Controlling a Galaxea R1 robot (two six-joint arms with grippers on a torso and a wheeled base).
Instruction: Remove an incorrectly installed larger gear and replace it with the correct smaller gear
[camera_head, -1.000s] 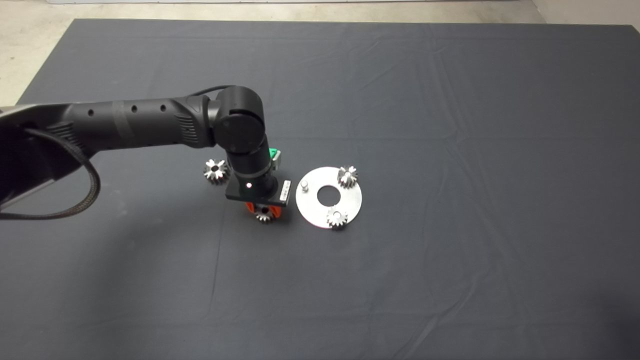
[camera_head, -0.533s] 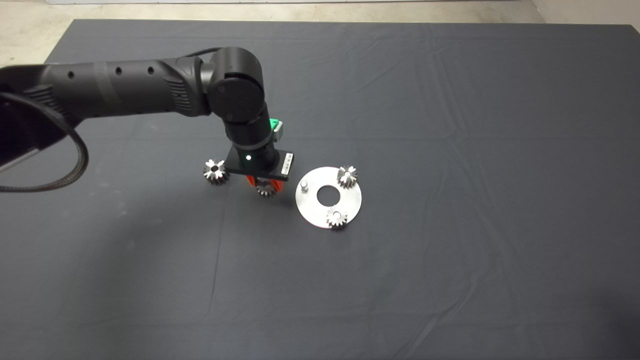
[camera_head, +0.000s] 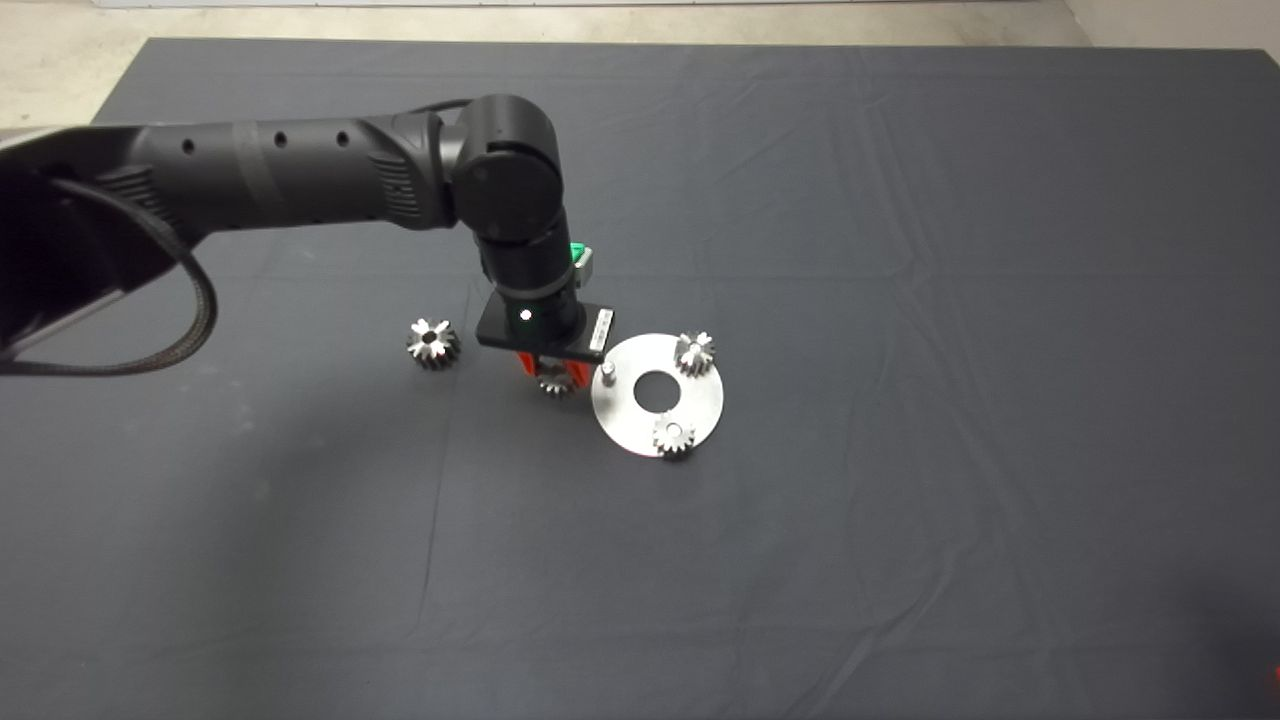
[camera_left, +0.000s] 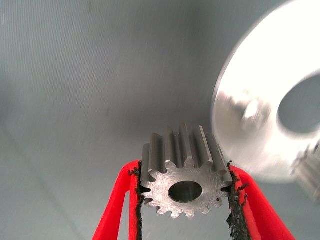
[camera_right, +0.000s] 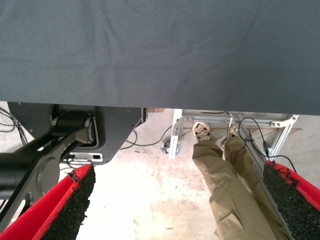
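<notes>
- The left gripper (camera_head: 556, 381) is clamped on the smaller gear (camera_left: 185, 180), pads against its toothed edge, just beside the round plate (camera_head: 700, 412) and its bare peg (camera_head: 607, 373).
- The larger gear (camera_head: 433, 343) lies on the mat (camera_head: 900, 250), well apart from the plate.
- Risk: with such a shallow hold the gear may tilt, miss the peg or jam on it.
- The right gripper (camera_right: 180, 200), fingers apart, waits off the mat; a person's legs (camera_right: 230, 175) show beyond.

No legible text, label, brand, number or sign appears in any view. A small white tag (camera_head: 603, 330) sits on the black bracket at the left arm's wrist; its markings cannot be read.
</notes>
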